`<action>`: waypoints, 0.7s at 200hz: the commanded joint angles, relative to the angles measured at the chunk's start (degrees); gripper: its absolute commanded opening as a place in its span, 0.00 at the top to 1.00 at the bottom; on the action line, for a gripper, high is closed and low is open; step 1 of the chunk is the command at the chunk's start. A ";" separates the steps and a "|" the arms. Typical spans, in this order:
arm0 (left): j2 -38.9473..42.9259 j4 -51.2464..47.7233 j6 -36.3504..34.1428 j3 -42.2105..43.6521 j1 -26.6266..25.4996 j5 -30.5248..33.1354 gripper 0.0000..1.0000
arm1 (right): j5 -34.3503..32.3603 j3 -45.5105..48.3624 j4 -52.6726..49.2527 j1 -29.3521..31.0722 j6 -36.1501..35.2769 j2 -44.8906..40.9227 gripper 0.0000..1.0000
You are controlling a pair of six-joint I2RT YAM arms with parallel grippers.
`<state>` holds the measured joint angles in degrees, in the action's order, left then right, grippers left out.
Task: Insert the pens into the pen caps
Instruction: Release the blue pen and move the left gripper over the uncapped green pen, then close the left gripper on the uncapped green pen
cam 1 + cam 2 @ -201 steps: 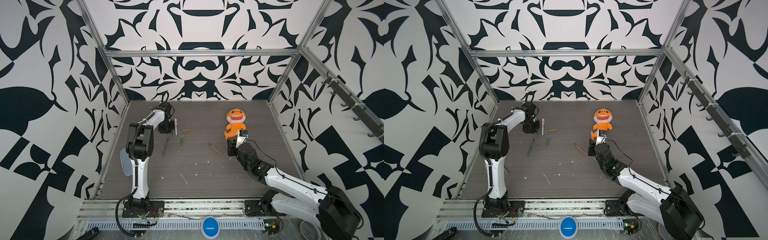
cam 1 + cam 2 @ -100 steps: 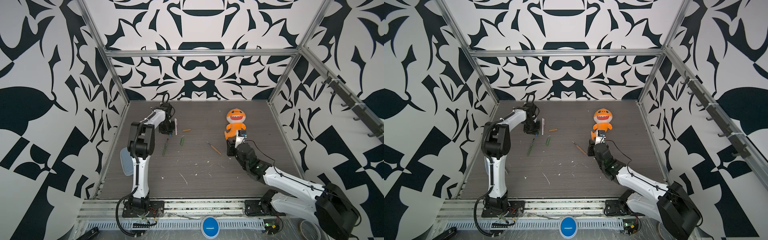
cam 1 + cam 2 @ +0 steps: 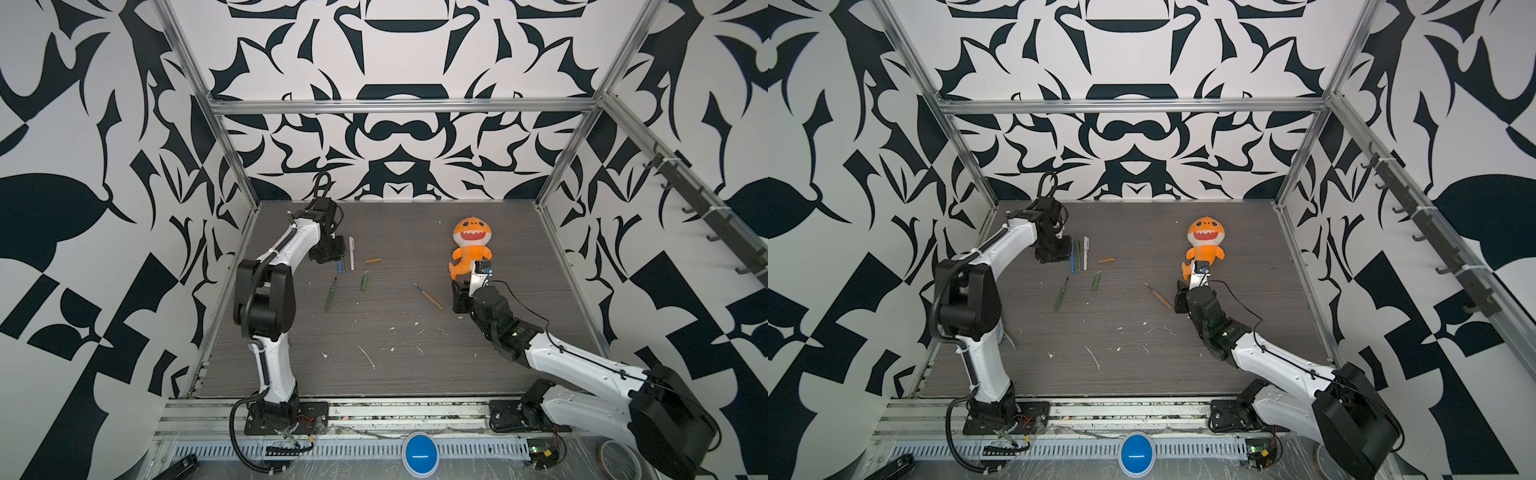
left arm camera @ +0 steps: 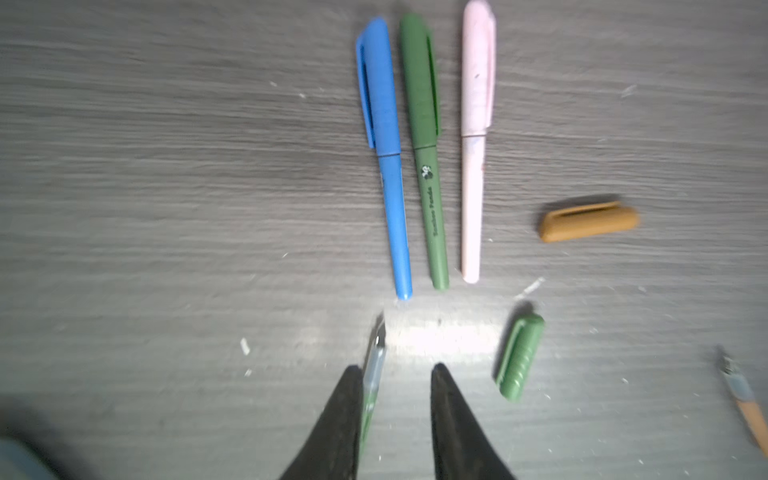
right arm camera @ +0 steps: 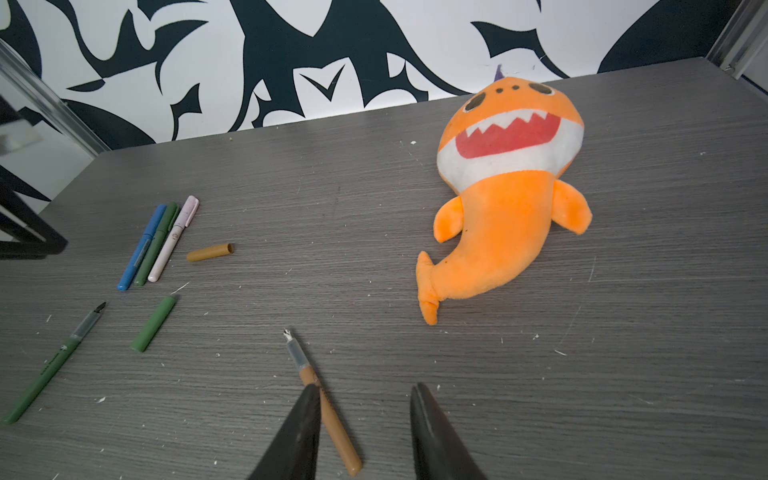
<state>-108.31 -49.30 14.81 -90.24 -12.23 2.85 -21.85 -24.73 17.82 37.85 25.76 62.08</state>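
Blue [image 4: 384, 158], green [image 4: 426, 149] and pale pink [image 4: 476, 137] pens lie capped side by side. My left gripper [image 4: 392, 365] hovers open by them at the back left [image 3: 330, 251], holding nothing. An uncapped green pen [image 4: 376, 361] lies on the table beside one finger, and a green cap [image 4: 519, 357] lies near it. A mustard cap [image 4: 588, 224] lies further off. My right gripper [image 5: 365, 388] is open low over the table [image 3: 459, 297]. The uncapped orange-brown pen [image 5: 328, 411] lies on the table, below and to the left of it.
An orange plush shark [image 3: 471, 245] lies at the back right, just behind my right gripper. White scraps [image 3: 368, 357] are scattered over the front of the grey table. Patterned walls and metal frame posts close in three sides.
My left gripper's jaws have parted beside the row of capped pens. The right arm has barely shifted near the orange-brown pen.
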 commanded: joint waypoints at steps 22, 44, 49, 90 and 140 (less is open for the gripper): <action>9.13 1.14 3.03 13.77 0.33 2.13 0.67 | 0.83 -1.99 0.72 -0.13 1.22 0.27 0.62; 11.87 5.04 4.00 20.63 0.36 1.76 0.67 | 1.14 -2.05 0.79 -0.16 1.49 0.40 0.62; 11.93 5.13 4.11 21.15 0.34 1.80 0.67 | 1.18 -2.07 0.81 -0.09 1.56 0.44 0.62; 12.17 7.07 4.50 22.30 -0.52 1.17 0.67 | 1.37 -2.38 0.54 -0.18 1.71 1.26 0.63; 7.73 8.94 4.81 23.58 -1.57 2.67 0.69 | 1.20 -2.67 0.28 -0.12 1.52 1.68 0.63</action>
<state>-98.65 -41.34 18.65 -67.81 -13.13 4.29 -20.51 -25.04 17.39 37.85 26.87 63.81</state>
